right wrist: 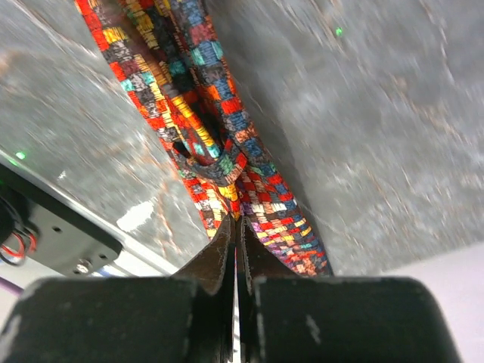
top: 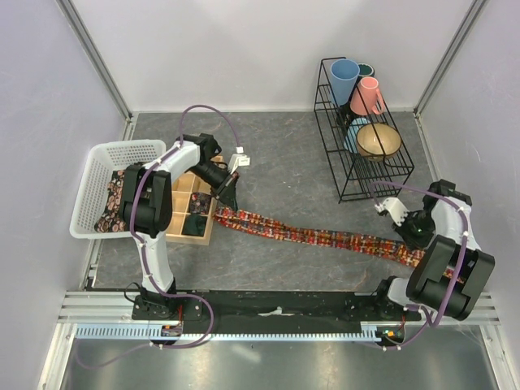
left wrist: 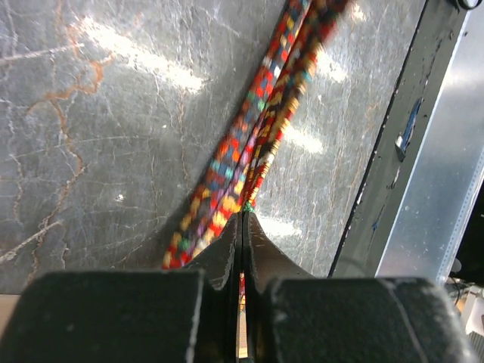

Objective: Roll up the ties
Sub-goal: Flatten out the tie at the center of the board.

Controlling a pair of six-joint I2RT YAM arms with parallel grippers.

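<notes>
A long tie (top: 325,237) in red, orange, yellow and blue patchwork print lies stretched across the dark table. It runs from the wooden tray (top: 180,195) to the right arm. My left gripper (top: 225,203) is shut on its left end, next to the tray. In the left wrist view the fabric (left wrist: 257,128) runs away from my closed fingertips (left wrist: 242,215). My right gripper (top: 413,242) is shut on the bunched right end (right wrist: 204,113), pinched at the tips (right wrist: 236,221). A second, dark floral tie (top: 114,199) lies in the white basket (top: 122,152).
The white basket stands at the left edge beside the tray. A dark bundle (top: 195,221) sits in a tray compartment. A black wire rack (top: 370,175) with cups and a bowl stands at the back right. A black rail (top: 276,302) runs along the near edge.
</notes>
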